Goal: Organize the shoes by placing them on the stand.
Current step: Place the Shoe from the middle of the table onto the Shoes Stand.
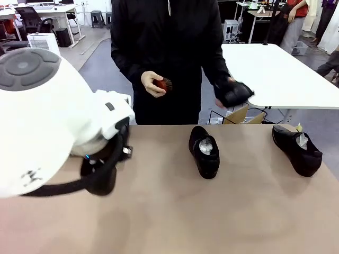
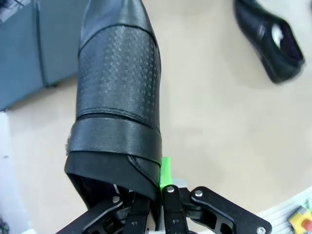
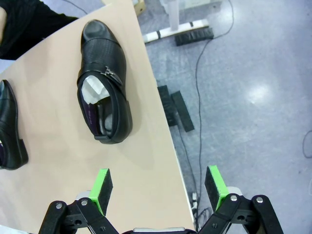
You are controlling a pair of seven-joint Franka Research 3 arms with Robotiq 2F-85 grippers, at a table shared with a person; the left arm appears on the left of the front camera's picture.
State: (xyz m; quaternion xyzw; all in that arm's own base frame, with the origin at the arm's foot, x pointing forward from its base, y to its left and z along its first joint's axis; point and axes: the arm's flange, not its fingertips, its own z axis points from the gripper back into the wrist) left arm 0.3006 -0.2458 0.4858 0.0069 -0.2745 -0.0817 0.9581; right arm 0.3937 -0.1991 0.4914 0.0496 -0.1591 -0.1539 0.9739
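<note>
The left gripper [image 2: 157,184] clamps the heel rim of a black textured shoe [image 2: 119,87], one green pad [image 2: 165,169] pressed against its outer side. A second black shoe [image 2: 270,39] lies on the tan table [image 2: 219,126], up and right of the held shoe, well apart.

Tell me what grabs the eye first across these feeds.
The left gripper is clamped on the heel of a glossy black leather shoe. Two more black shoes lie on the tan table, while the person across holds a reddish-brown brush and a fourth shoe. The right gripper hangs open over the table's edge.
</note>
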